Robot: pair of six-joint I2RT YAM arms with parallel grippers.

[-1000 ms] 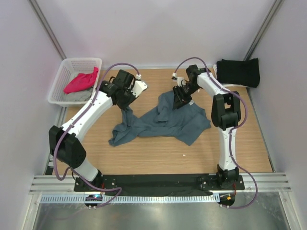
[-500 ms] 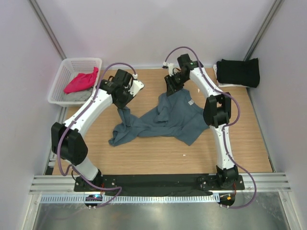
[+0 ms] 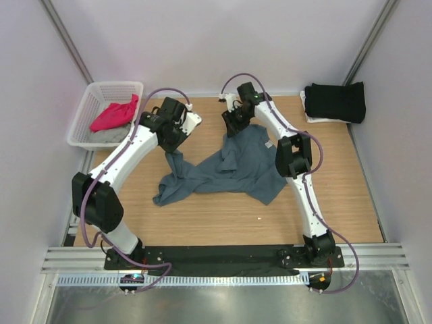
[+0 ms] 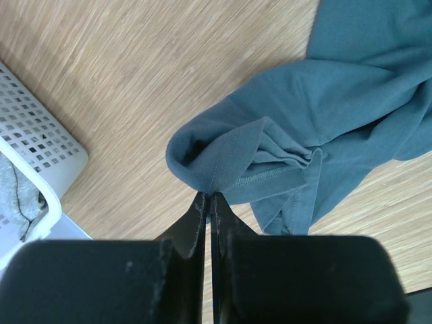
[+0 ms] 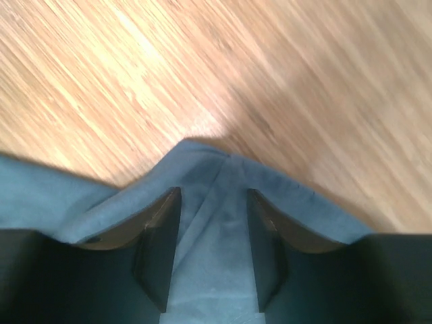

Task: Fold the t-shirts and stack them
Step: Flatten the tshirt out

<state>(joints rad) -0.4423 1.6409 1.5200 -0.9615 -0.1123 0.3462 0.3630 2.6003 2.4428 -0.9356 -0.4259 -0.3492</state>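
The left gripper (image 4: 208, 197) was pinched tight on a hemmed fold of the slate blue-grey t-shirt (image 4: 351, 115), at the lower middle of its wrist view. The right gripper (image 5: 214, 202) had its fingers apart, with a creased edge of the same shirt lying between them, none of it visibly squeezed, though that view was blurred. From above, the shirt sprawled crumpled across the middle of the frame. It looked light, limp and apt to sag and bunch, so hems and shoulder seams seemed the best holds. The black t-shirt (image 3: 334, 101) lay folded at upper right. The magenta-pink t-shirt (image 3: 113, 115) sat in the basket (image 3: 101, 88) at upper left, hiding most of the light grey t-shirt (image 3: 108, 135). In the top view the arms hid both grippers' fingertips.
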